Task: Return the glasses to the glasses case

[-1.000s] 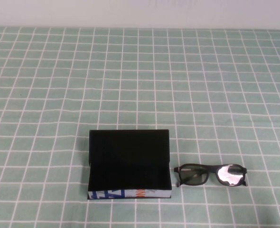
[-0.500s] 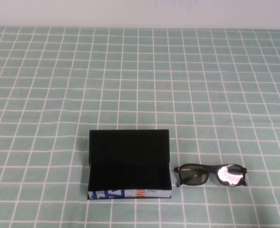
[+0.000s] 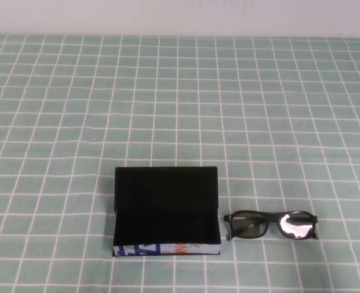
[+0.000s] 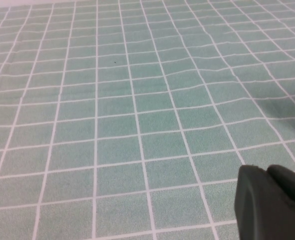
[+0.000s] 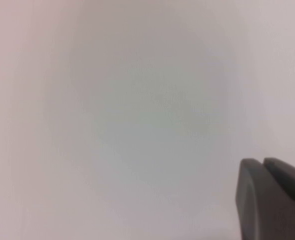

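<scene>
Rising and turning off the high view, the right gripper (image 5: 272,200) is pinched shut on nothing, facing a blank surface; the left gripper (image 4: 270,202) hangs over bare checked cloth (image 4: 137,100), fingers together too. The glasses (image 3: 270,224) lie just right of the case (image 3: 166,210), whose lid stands open, ready to receive them.

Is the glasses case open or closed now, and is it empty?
Open and empty: the glasses case has its lid up, showing bare black lining; the glasses lie beside it.
</scene>
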Robot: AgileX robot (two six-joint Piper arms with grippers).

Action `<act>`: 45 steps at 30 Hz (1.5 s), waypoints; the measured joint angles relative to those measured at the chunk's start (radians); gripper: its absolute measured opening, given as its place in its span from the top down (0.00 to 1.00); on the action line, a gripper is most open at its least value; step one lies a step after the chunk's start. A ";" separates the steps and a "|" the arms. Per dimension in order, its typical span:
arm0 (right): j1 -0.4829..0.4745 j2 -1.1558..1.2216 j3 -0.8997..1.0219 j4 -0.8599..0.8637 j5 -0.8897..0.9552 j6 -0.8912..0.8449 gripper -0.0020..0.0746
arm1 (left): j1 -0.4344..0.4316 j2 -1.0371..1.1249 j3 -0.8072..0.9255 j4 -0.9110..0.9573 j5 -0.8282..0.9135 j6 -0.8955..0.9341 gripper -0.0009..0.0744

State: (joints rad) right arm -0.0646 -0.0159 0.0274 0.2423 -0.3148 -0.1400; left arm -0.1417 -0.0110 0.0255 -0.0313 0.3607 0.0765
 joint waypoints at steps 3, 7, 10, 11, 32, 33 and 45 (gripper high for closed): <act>0.000 0.000 0.000 0.004 -0.246 0.016 0.99 | 0.000 0.000 0.000 0.002 0.000 0.000 0.99; 0.000 0.000 -0.012 0.015 -0.533 0.096 0.99 | 0.000 0.000 0.000 0.002 0.000 0.000 0.99; 0.000 0.000 -0.091 0.006 -0.566 0.158 0.99 | 0.000 0.000 0.000 0.002 0.000 0.000 0.99; 0.000 0.000 -0.133 -0.006 -0.557 0.181 0.99 | 0.000 0.000 0.000 0.002 0.000 0.000 0.99; 0.000 0.528 -1.030 -0.095 0.879 0.350 0.99 | 0.000 0.000 0.000 0.002 0.000 0.000 0.99; 0.000 0.561 -1.033 -0.098 0.911 0.348 0.99 | 0.000 0.000 0.000 0.002 0.000 0.000 0.99; 0.060 0.813 -1.045 -0.109 1.115 0.188 0.99 | 0.000 0.000 0.000 -0.001 0.000 0.000 0.99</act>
State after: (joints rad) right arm -0.0050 0.7967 -1.0174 0.1336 0.8004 0.0482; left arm -0.1417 -0.0110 0.0255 -0.0323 0.3607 0.0765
